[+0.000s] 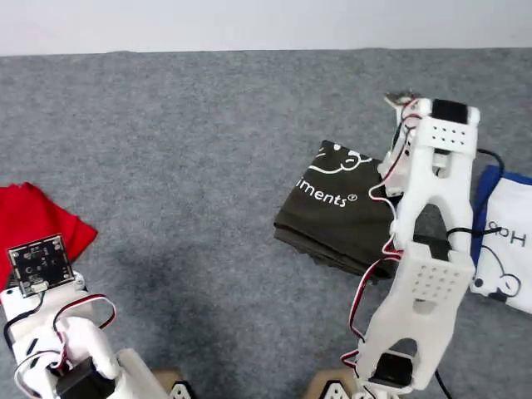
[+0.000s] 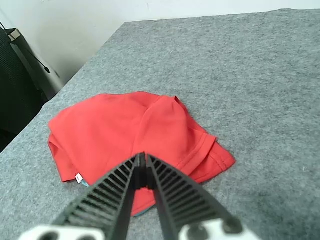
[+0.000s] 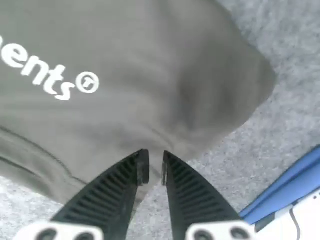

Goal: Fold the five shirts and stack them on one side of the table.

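Grey felt table (image 1: 208, 166). A wide bare stretch opens from the olive shirt (image 1: 341, 212) toward the far wall and across to the red shirt (image 1: 33, 220).

Right arm (image 1: 424, 249), white, stands over the olive shirt's edge and hides part of it in the high view. The right wrist view gives that hidden edge close up: layered folds, and grey felt just past them.

Olive shirt is folded to a rough square. White lettering and a drawn outline figure sit on its upper face; wording not noted.

White shirt (image 1: 507, 249) lies just beside the olive shirt at the table's side, partly cut off by the frame. It carries dark print and a cartoon figure. Blue cloth (image 1: 486, 187) shows along its edge, and again as a strip in the right wrist view.

Red shirt is well apart from the olive one, by the left arm (image 1: 58, 349), loosely bunched and not squared. The left wrist view adds the table edge close behind it and a small white tag (image 2: 78, 177) at its hem.

Right gripper (image 3: 150, 167) – jaws a narrow slit apart over the olive shirt's folded edge, nothing pinched.

Left gripper (image 2: 145, 162) – jaws pressed together, empty, well above the red shirt's near hem.
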### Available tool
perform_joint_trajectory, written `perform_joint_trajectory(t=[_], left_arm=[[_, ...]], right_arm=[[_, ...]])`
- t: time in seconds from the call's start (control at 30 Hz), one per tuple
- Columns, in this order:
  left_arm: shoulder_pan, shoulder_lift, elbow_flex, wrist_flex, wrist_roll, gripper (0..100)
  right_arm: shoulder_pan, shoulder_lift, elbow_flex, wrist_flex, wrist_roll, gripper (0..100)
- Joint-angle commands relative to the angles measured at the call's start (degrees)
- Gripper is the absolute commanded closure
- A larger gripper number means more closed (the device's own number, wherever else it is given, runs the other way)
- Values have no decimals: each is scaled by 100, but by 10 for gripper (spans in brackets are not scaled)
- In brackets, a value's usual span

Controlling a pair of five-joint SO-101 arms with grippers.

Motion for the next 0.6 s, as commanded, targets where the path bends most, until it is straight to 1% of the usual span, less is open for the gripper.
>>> perform_joint_trajectory(t=[0.0, 0.1, 0.17, 0.23, 0.33, 0.4, 0.5, 0.57], left_arm=[[-35, -62, -171, 26, -35, 994], [-35, -62, -171, 26, -35, 994], [-35, -53, -171, 26, -35, 994], [-35, -53, -171, 26, -35, 994], [-35, -53, -163, 26, -35, 994], [-35, -53, -92, 26, -44, 994], [-35, -53, 40, 26, -44, 994], [-35, -53, 48, 26, -44, 994]], right_arm=[[-101, -690, 0, 242, -563, 948], [-215, -971, 299, 233, -1275, 972], [-338, -1077, 448, 233, -1705, 957], [-426, -1095, 519, 224, -2189, 890], [-479, -998, 536, 224, -2892, 725], [-514, -857, 536, 224, -3455, 642], [-646, -479, 527, 48, -4044, 569], [-690, -215, 510, -101, -4158, 552]])
